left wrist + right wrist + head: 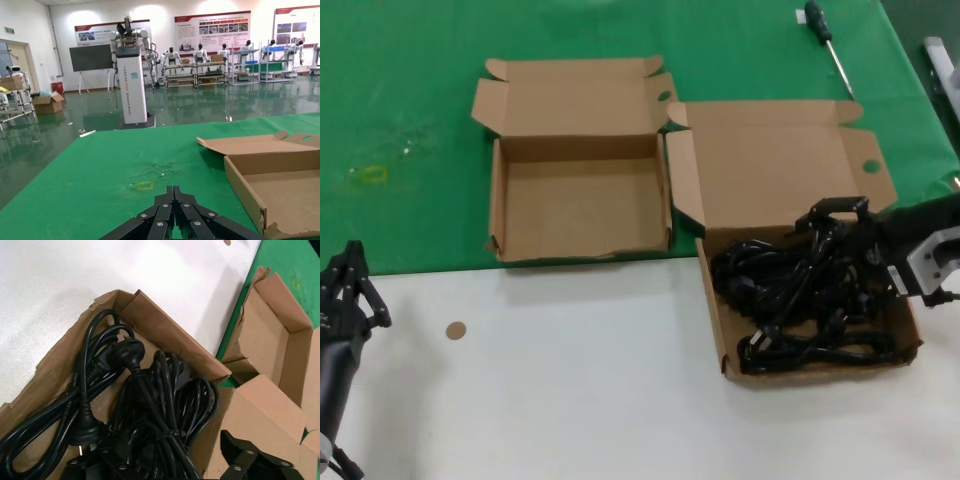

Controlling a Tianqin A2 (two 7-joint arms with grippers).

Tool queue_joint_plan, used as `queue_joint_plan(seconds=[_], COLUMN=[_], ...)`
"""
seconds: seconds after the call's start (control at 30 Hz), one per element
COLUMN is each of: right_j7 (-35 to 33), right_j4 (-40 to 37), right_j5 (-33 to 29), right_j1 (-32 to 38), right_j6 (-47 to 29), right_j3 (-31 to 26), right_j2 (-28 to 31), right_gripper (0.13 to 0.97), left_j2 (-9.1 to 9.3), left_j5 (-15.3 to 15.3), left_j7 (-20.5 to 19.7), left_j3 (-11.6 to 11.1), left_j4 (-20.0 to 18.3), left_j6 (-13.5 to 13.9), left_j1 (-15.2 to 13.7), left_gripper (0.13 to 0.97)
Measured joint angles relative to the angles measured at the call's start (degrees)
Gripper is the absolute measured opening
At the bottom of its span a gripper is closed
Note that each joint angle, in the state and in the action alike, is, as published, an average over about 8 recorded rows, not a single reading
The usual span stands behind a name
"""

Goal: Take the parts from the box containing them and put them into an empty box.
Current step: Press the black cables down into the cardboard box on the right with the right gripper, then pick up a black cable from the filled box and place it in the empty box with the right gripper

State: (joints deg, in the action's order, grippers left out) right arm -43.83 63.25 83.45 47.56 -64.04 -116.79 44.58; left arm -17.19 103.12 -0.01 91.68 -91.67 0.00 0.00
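The black power cords (807, 300) lie in a tangled heap inside the larger cardboard box (712, 300), at the lower right of the head view, on the white part of the bench (570, 380). The box's tall lid panel stands open behind it, with a round hole in the side flap. The right hand (840, 225) sits over the far right edge of the heap, its fingers spread apart above the cords and clamped on nothing. In the right wrist view, moulded plugs and a tied bundle of cord (150, 415) fill the box.

The smaller box (500, 215) sits open in the upper middle of the head view, on the green cloth (410, 90), just beside the larger one.

The left hand (350, 290) waits at the lower left edge, fingers drawn together.

A screwdriver (825, 40) lies at the upper right. No writing on the boxes or cords can be read.
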Motion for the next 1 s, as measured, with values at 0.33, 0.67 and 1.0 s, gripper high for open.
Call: queue_joint_plan(seconds=[0.33,0.67,1.0], right_j7=[1.88,4.76,7.56], right_j4=[1.01,3.65,6.01], right_j5=[-1.44,-1.97,-0.98], right_j1=[-0.19,-1.38,-2.51], right_j6=[0.54,0.65,0.28], right_j3=[-0.67,-0.48,0.71], right_j2=[0.36,1.92,3.69], right_gripper=[0.552,0.335,0.248], left_j2=[0.00,0.00,0.00], left_j5=[0.00,-0.01,-0.02], left_j7=[-0.01,-0.03,-0.02], left_j3=[0.00,0.00,0.00], left_j4=[0.00,0.00,0.00], left_j6=[0.00,0.00,0.00], left_j1=[0.00,0.00,0.00], left_gripper=[0.152,0.152,0.152])
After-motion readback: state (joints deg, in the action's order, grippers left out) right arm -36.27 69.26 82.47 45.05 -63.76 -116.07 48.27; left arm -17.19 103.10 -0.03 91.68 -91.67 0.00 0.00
